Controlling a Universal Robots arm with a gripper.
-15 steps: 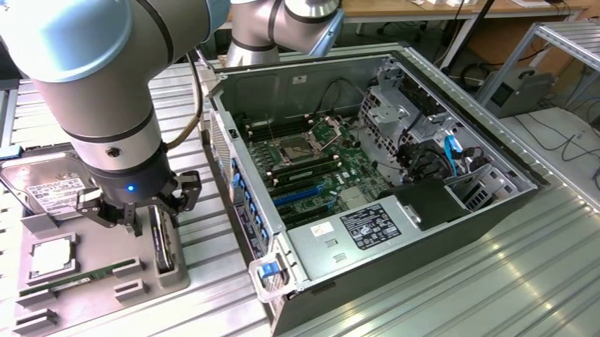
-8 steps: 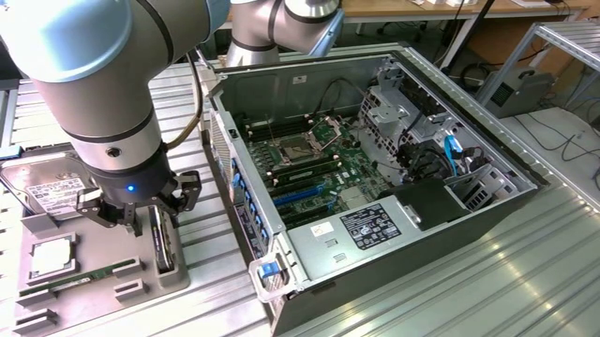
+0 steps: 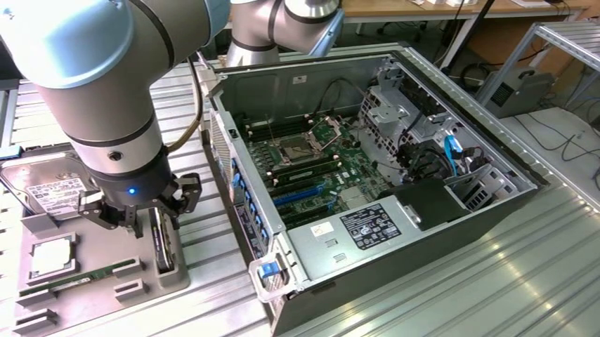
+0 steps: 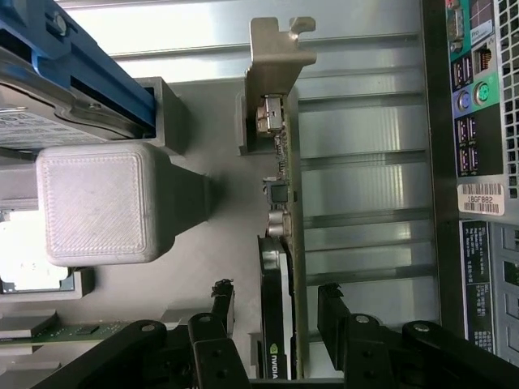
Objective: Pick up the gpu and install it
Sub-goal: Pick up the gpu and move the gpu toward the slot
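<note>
One wide-open claw (image 3: 142, 219) hanging right over the gpu (image 3: 167, 244), nothing gripped.
The gpu stands on edge in a slot of the grey holder tray (image 3: 173, 281) on the ribbed metal surface (image 3: 525, 274), just beside the open PC case (image 3: 310, 74). In the wrist view the card lines up between the two black fingers (image 4: 220, 312) with a gap on each side, so no contact. A hard drive (image 3: 47, 191), a memory stick (image 3: 80, 278) and a CPU (image 3: 52, 257) share the tray, toward the exterior view's left of the card.

Exterior view looks down from high; wrist view looks closely down; both share the gpu (image 4: 285, 235).
</note>
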